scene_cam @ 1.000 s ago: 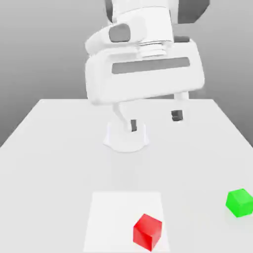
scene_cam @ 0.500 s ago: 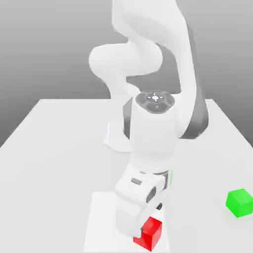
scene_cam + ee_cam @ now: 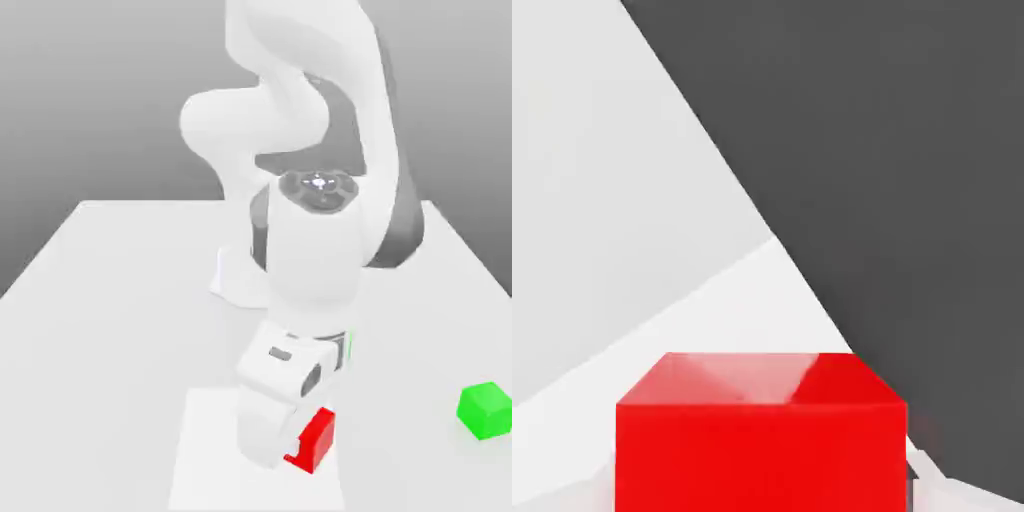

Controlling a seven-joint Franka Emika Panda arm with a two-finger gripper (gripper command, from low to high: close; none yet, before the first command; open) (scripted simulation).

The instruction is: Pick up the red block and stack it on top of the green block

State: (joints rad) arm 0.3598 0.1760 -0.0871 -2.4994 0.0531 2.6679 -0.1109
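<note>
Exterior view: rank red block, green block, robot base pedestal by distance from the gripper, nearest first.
1. red block: right at the gripper, near the table's front edge.
2. green block: off toward the exterior view's right.
3. robot base pedestal: farther back, mid-table behind the arm.

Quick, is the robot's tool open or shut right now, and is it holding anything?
Tool: shut on the red block.
</note>
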